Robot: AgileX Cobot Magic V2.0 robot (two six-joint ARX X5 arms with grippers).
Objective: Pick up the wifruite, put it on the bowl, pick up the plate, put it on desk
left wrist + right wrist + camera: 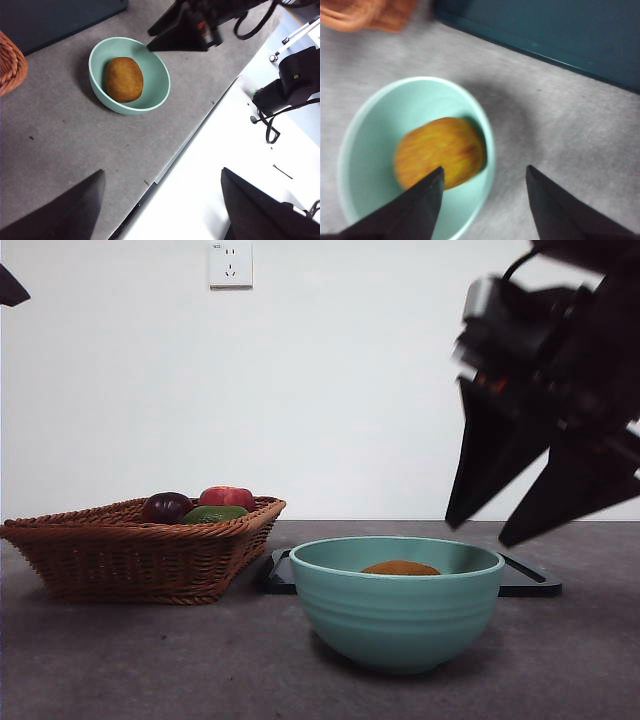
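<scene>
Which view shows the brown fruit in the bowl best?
The left wrist view: the whole fruit lies sharp and unobstructed inside the bowl. The right wrist view shows it nearer but blurred, partly cut by the right tool's jaw. The front view shows only its top above the rim.

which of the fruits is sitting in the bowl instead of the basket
The brown kiwi-like fruit: it lies alone in the teal bowl. The dark purple, red and green fruits sit together in the wicker basket.
</scene>
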